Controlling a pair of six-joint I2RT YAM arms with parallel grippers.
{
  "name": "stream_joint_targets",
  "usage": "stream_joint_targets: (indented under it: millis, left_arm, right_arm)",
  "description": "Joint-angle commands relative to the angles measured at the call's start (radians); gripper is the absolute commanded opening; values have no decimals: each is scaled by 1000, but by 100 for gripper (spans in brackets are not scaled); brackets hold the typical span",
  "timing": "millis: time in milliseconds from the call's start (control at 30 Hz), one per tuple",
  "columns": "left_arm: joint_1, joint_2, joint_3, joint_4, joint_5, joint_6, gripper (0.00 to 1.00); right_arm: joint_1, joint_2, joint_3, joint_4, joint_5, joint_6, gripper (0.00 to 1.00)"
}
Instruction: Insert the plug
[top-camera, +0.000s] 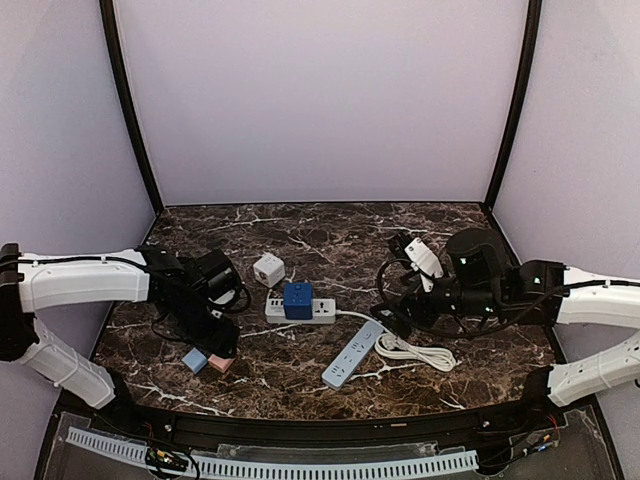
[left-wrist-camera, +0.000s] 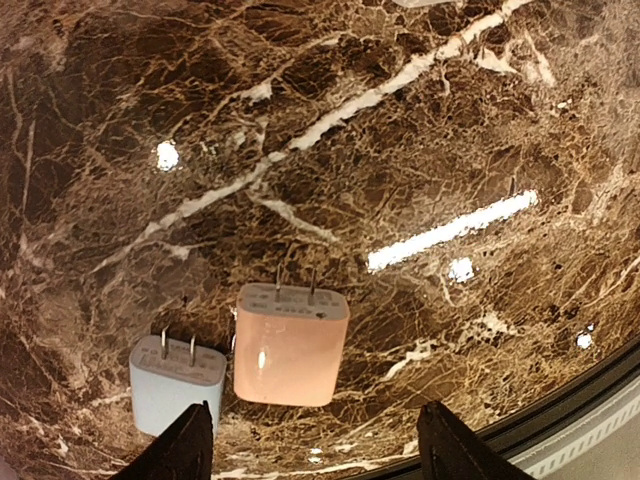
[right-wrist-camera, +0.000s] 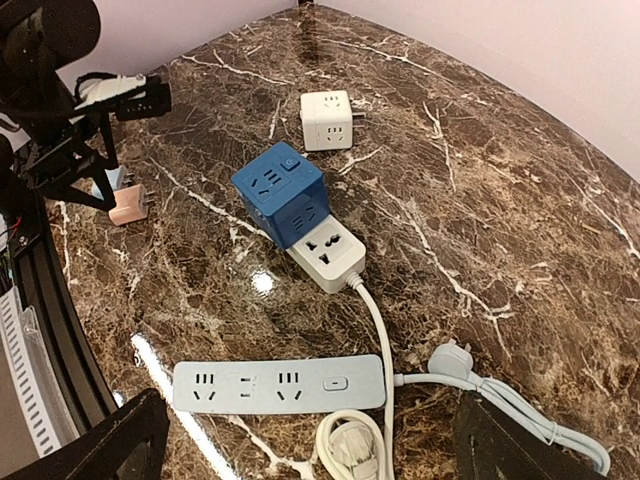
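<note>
On the left I have the left gripper (left-wrist-camera: 315, 452) pointing down over the near-left part of the marble table (top-camera: 330, 225). Its fingers (left-wrist-camera: 186, 446) are spread apart and are pinching nothing.

The pink plug adapter (left-wrist-camera: 290, 345) lies flat on the table in the gap between them, closer to the left finger and touching neither one. Its long axis runs near to far, and its two metal prongs point toward the far side, away from the table's near edge.

Just to its left lies a light blue plug adapter (left-wrist-camera: 177, 383), with its prongs facing the same way. The left fingertip is over its near edge, but I can't tell whether they touch. In the overhead view both adapters sit side by side under the left gripper (top-camera: 213, 340), pink (top-camera: 221, 363) to the right of blue (top-camera: 194, 359).

Toward the middle, a white cube socket (top-camera: 268, 269) stands alone on the far side. A blue cube socket (top-camera: 298, 299) sits on a white power strip (top-camera: 318, 313). Nearer me a pale blue power strip (top-camera: 353, 354) lies diagonally, with a coiled white cable (top-camera: 420, 352) to its right.

On the right, the right gripper (right-wrist-camera: 315, 460) hangs above the pale blue strip and the coil. Its fingers (right-wrist-camera: 100, 445) are opened wide and hold nothing.
</note>
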Motion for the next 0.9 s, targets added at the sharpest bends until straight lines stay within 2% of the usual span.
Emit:
stream_joint_targets:
  millis: [0, 367, 600, 733, 867]
  left_arm:
    - [-7, 80, 19, 49, 21, 48, 70]
    - [-5, 212, 55, 59, 50, 107, 65]
    - [6, 265, 102, 9, 36, 131, 63]
    - [11, 259, 124, -48, -2, 136, 63]
    - [12, 211, 122, -63, -10, 135, 70]
  right_arm:
    - [6, -37, -39, -10, 21, 45, 99]
    - [6, -39, -34, -26, 28, 97, 99]
    - [6, -59, -45, -39, 32, 103, 99]
    - [7, -71, -50, -44, 37, 102, 99]
    - [7, -77, -60, -46, 38, 109, 98]
